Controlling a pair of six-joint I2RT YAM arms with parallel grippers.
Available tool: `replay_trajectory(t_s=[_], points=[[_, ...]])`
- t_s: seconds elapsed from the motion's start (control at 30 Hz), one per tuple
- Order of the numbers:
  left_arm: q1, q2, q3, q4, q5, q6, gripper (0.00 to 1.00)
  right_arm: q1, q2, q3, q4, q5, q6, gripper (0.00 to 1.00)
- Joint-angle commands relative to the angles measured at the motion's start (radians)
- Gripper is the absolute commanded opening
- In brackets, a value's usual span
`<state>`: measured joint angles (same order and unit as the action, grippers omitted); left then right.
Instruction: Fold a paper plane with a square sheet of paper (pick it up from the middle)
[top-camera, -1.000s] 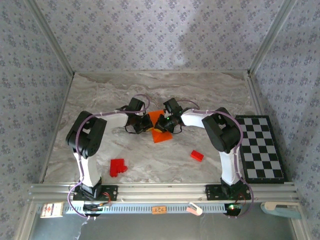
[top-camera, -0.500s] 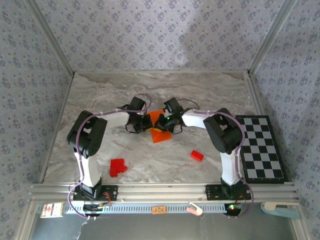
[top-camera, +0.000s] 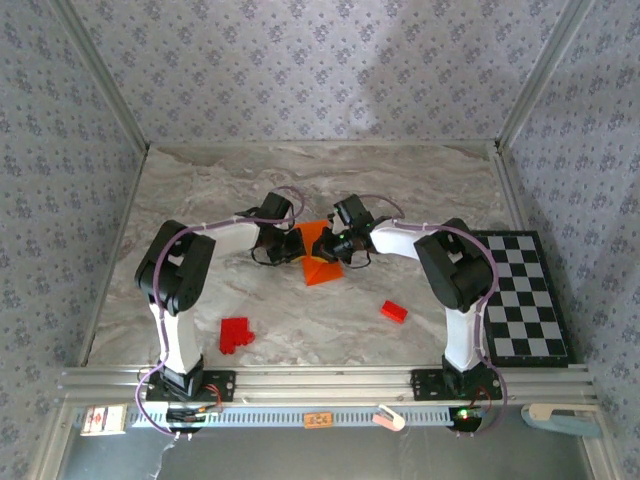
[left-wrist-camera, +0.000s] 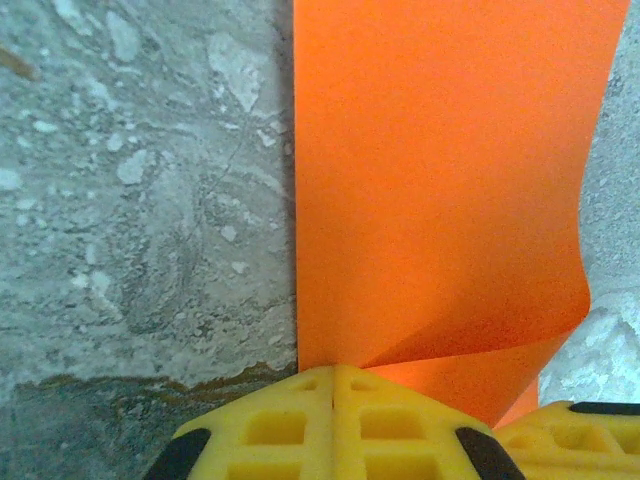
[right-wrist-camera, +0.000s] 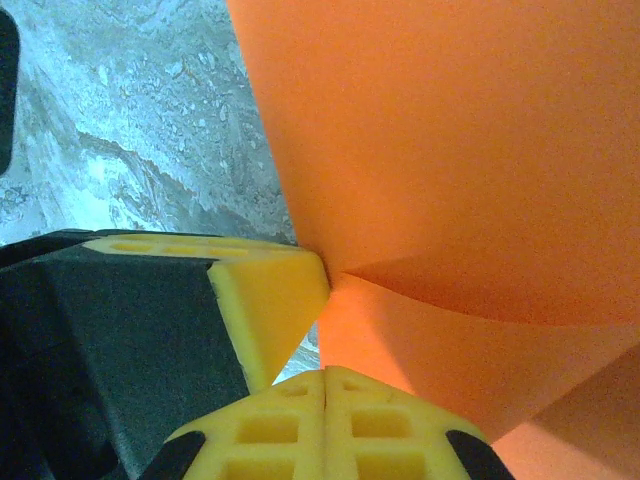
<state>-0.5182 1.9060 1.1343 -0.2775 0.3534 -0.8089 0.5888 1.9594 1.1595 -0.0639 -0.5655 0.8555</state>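
Orange thin square sheet of paper (top-camera: 320, 268), at centre frame on the grey marble tabletop (top-camera: 420, 190), is pinched by the left end effector (left-wrist-camera: 333, 378) and right end effector (right-wrist-camera: 325, 378). It appears mid-fold, and the next move likely calls for aligning the edges and pressing a crease.

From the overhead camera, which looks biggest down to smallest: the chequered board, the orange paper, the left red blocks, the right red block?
1. chequered board, clearly largest.
2. orange paper, though it is partly covered, so only the visible part is judged.
3. left red blocks, a small cluster.
4. right red block, smallest.
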Motion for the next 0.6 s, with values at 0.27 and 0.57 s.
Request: replay_trajectory(t_s=[0.27,0.57], points=[[-0.004,0.038,0.024,-0.060,-0.002,0.025,0.00,0.006,0.057,-0.015,-0.075,-0.010,-0.046,0.03],[0.001,-0.041,0.055,-0.056,0.045,0.024,0.02,0.013,0.070,-0.039,-0.133,0.070,-0.070,0.02]])
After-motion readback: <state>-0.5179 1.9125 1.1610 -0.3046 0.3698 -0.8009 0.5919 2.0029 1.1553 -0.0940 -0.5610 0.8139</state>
